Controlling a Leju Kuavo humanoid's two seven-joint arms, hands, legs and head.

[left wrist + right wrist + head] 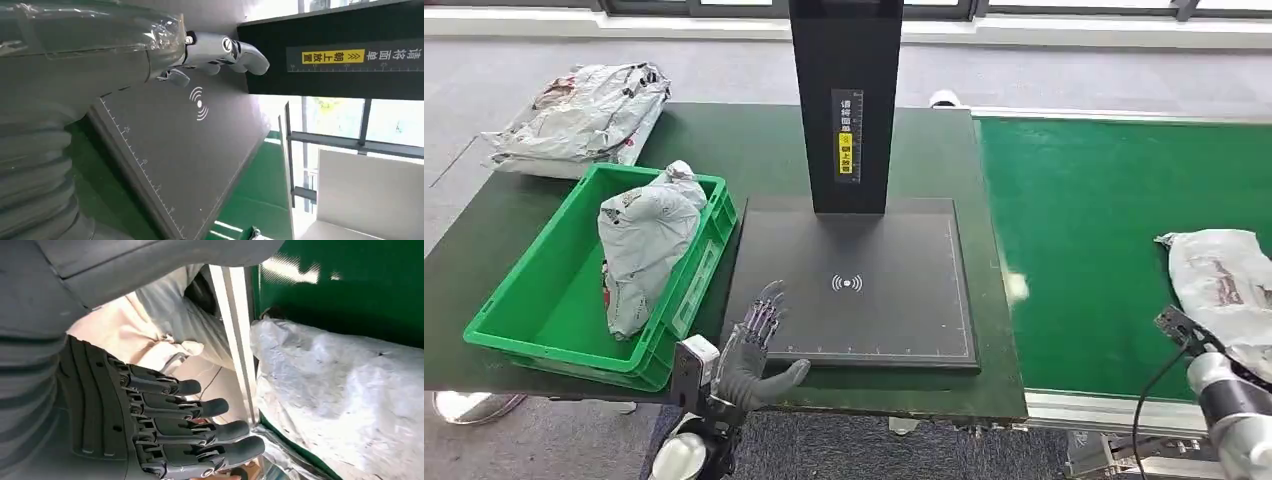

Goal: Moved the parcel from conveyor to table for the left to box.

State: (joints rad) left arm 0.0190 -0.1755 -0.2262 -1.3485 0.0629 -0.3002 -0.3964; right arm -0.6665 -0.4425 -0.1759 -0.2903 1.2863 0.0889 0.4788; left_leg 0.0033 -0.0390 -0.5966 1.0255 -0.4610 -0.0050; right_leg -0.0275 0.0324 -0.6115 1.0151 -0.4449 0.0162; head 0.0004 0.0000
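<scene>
1. The parcel (1224, 280) is a crumpled grey-white plastic mailer bag with faint print. It lies flat on the green conveyor belt (1104, 240), just in front of the right hand. Its long axis runs from the near edge of the belt away toward the far side, and its rounded far end points away from the robot.
2. The right hand (170, 430) hovers beside the parcel (345, 405). Its dark, segmented fingers (215, 407) are stretched out straight and slightly apart and hold nothing. They reach toward the bag's wrinkled skin and the belt's pale metal edge rail (240, 340); whether they touch either is unclear.
3. The left hand (759, 345) is held over the near left corner of the scanner pad (864, 290). Its fingers are extended and spread, its grey thumb is out to the side, and nothing is in its grasp.
4. The scanner pad is a flat, matte black square with ruler marks along its edges and a white wireless symbol in the middle. A tall black post (844, 100) with a yellow label rises from its far side.
5. Left of the left hand, on the dark green bench (754, 150), stands a bright green plastic crate (544, 320). A bagged parcel (644, 245) leans on end against its right wall.
6. Beyond the crate, a pile of similar bags (579, 115) lies on the bench's far left corner.
</scene>
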